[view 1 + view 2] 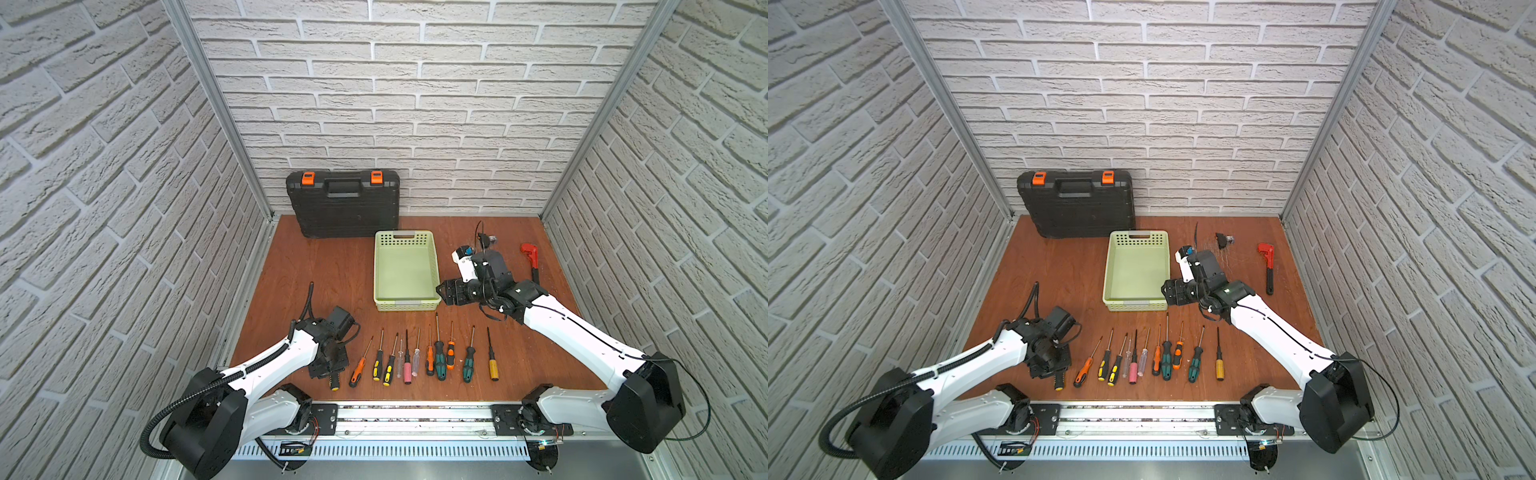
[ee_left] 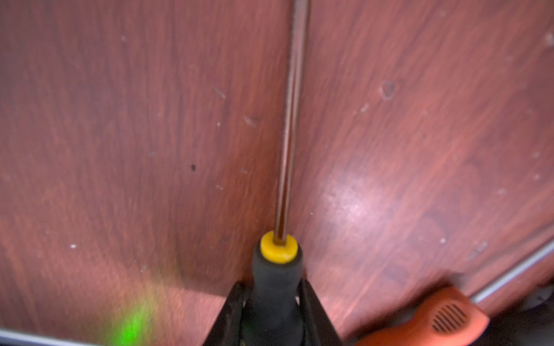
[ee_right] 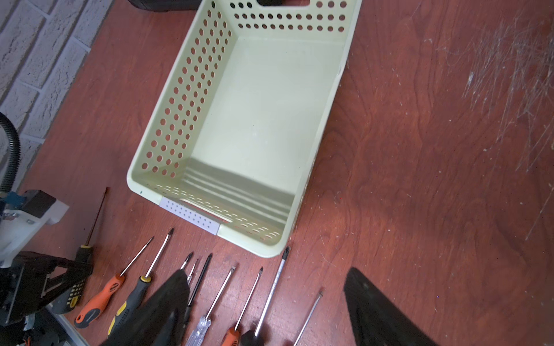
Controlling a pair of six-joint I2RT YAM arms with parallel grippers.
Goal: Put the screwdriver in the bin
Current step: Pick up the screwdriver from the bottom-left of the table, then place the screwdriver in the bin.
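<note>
My left end effector (image 2: 271,299) squeezes the fat handle of the screwdriver (image 2: 284,179), which lies on the tabletop (image 1: 316,270) at the end of the row (image 1: 407,372); I think the handle is easiest to hold. Farther back, my right end effector (image 3: 266,271) hangs wide open beside the empty bin (image 1: 403,306).

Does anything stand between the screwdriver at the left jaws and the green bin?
Nothing visible does: only bare table lies between the screwdriver and the empty bin. The right gripper is at the bin's opposite side, off that path.
</note>
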